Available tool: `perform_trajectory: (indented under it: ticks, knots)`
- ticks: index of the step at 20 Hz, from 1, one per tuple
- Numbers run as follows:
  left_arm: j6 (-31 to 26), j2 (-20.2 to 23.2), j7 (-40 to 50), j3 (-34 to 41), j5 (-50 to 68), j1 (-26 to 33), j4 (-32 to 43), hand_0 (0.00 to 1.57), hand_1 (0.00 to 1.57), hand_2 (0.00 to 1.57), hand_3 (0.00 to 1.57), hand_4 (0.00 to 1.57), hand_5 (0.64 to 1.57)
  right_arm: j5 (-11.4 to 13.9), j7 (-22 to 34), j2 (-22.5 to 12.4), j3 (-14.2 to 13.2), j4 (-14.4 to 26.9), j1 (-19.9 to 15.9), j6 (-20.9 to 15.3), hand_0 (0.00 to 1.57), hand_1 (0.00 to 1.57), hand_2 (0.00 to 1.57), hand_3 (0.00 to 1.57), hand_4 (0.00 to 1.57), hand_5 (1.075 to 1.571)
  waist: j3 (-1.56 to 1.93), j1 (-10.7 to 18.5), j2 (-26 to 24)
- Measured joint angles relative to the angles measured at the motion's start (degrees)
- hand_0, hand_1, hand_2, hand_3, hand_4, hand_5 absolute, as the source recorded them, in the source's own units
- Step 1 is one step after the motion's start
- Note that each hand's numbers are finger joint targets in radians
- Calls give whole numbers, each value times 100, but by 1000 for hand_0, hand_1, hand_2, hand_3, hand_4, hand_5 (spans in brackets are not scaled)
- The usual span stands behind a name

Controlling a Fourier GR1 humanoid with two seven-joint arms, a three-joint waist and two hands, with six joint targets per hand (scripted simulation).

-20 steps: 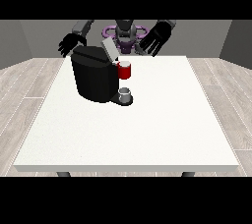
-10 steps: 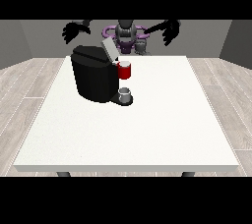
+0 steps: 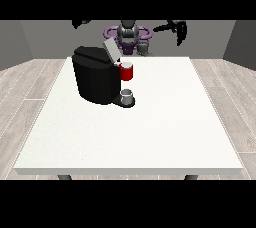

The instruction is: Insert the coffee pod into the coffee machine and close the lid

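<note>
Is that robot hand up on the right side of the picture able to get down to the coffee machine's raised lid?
Probably yes. The robot hand at the view's right hangs high behind the table, and nothing stands between it and the raised lid of the coffee machine.

You cannot read the hand [image 3: 81,22] at the view's left: at eleven o'clock it is cut by the scene's upper edge, and only a sliver shows, so its fingers stay unknown. The hand [image 3: 179,30] at the view's right, at one o'clock, shows its fingers hanging down. The machine [image 3: 97,77] hides the table [image 3: 150,132] behind it and part of the robot's [image 3: 128,36] lower body. Its lid [image 3: 110,50] stands tilted, and you cannot see into the chamber. The pod shows nowhere you can pick out.
</note>
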Motion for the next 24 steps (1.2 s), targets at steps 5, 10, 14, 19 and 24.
perform_trajectory:
  ticks: [5,10,14,19,24]
  knots:
    - [-230,-226,-7,-19,330,346,-326,0,0,0,0,140,1571,145,71,-58,135,39,-209,93,0,0,0,0,239,1571,1,351,28]
    - [-361,-386,217,-164,623,800,-875,0,0,0,0,88,1571,256,52,-99,214,139,-255,232,0,0,0,0,0,1571,2,563,-3]
    - [-374,-468,434,-301,831,1034,-1421,0,0,0,0,103,1571,313,130,-46,244,261,-526,262,0,0,0,0,0,1571,3,622,185]
    - [-282,-549,691,-615,1109,1451,-2116,0,0,0,0,0,1571,249,40,-14,73,682,-801,300,0,0,0,0,0,1571,3,751,397]
    - [-184,-546,806,-812,1380,1725,-2663,0,0,0,0,0,1571,78,-118,-158,-222,1146,-1161,478,0,0,0,0,0,1571,3,790,759]
